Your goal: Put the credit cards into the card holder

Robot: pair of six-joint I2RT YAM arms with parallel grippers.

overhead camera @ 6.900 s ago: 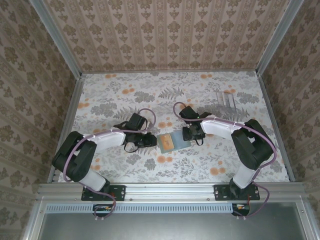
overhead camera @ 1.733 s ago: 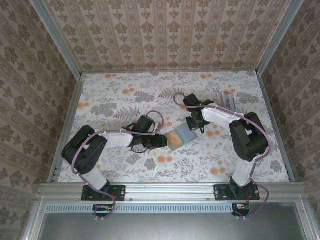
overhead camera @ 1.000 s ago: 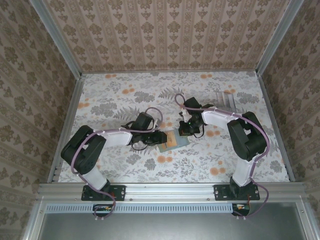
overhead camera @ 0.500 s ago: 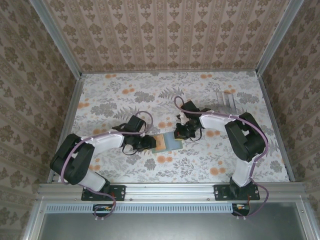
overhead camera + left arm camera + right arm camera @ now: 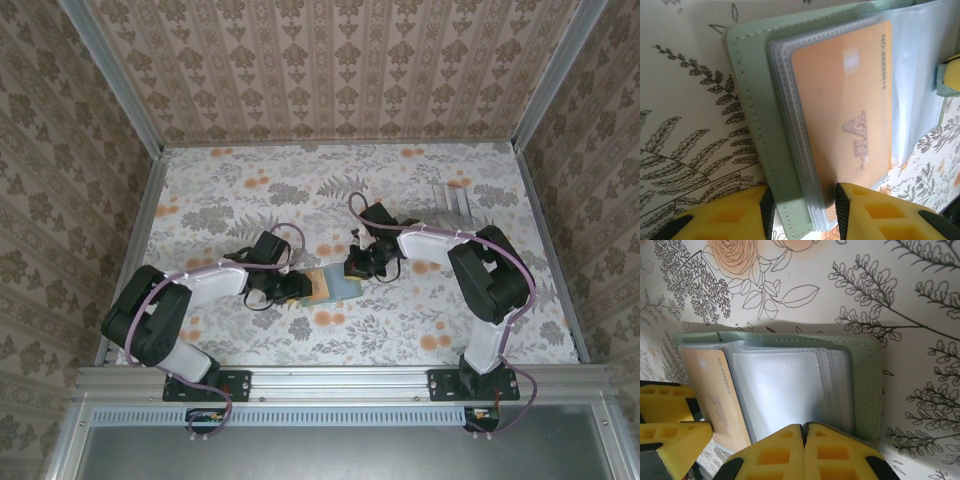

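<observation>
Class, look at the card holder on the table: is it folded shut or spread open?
Spread open. The card holder lies flat, both green covers showing, clear sleeves exposed, an orange card inside one sleeve.

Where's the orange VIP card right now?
The orange card sits in a clear sleeve of the open holder, mid-table between both grippers, on the half nearest the left gripper.
</observation>
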